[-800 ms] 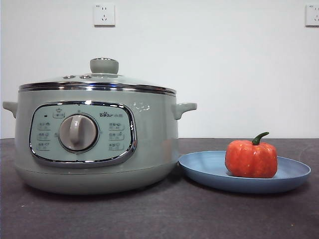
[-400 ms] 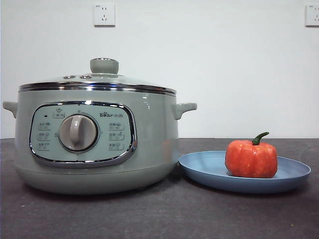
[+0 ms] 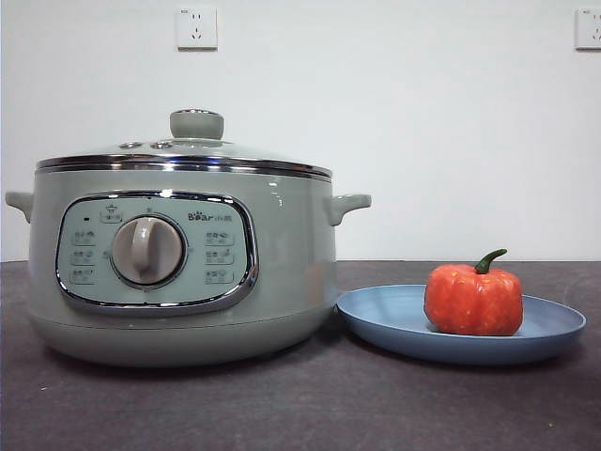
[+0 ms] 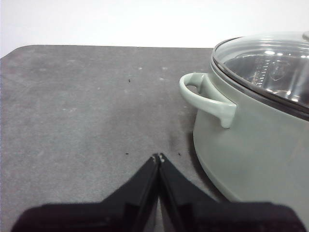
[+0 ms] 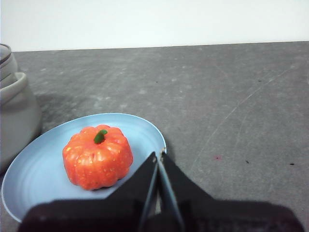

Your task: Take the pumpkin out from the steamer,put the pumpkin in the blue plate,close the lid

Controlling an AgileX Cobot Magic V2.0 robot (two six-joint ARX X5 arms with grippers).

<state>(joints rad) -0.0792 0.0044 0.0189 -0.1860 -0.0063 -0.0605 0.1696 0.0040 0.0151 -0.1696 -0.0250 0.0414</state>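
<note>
We find our left gripper (image 4: 159, 157) with its two jaws pressed together on nothing, hanging low over the bare table (image 4: 87, 106) just beside the steamer (image 3: 183, 263), near one of its side handles (image 4: 207, 96). Our right gripper (image 5: 158, 155) is likewise clenched and empty, poised close to the rim of the blue plate (image 3: 394, 324), on the plate's side away from the steamer.

From the steamer outward: the lid (image 3: 188, 155) sits level on its chrome rim, knob up, and the blue plate lies just beside the steamer, nearly touching its base. The pumpkin (image 3: 473, 299) rests upright on the plate, stem up, on the half farther from the steamer.

Compared with the front view half a second and a second ago, nothing has shifted — lid, pumpkin and plate lie exactly as they did, and no arm enters that view. We judge all three steps done — what remains is only to keep the arms clear.
</note>
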